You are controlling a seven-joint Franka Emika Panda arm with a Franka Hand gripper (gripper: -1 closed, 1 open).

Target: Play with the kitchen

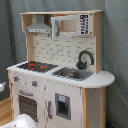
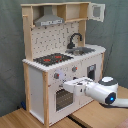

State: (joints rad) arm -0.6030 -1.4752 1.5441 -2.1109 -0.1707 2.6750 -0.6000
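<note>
The kitchen (image 1: 60, 75) is a white and light-wood toy unit, seen in both exterior views. It has a black-red hob (image 2: 52, 59), a silver sink (image 2: 82, 50), a black faucet (image 2: 75, 39), a grey hood (image 2: 49, 19) and a white brick-tile back. In the second exterior view my white arm (image 2: 107, 92) reaches in from the second exterior view's right. The gripper (image 2: 66, 85) sits at the top of the oven door (image 2: 65, 98), just below the knobs (image 2: 56, 76). In the first exterior view only white parts of the arm (image 1: 22, 121) show at the bottom and left edges.
The kitchen stands on a wooden floor (image 2: 30, 119) before a grey curtain (image 2: 12, 55). A small upper cabinet door (image 2: 97, 11) hangs open at the top right. A rounded counter end (image 1: 102, 79) sticks out beside the sink.
</note>
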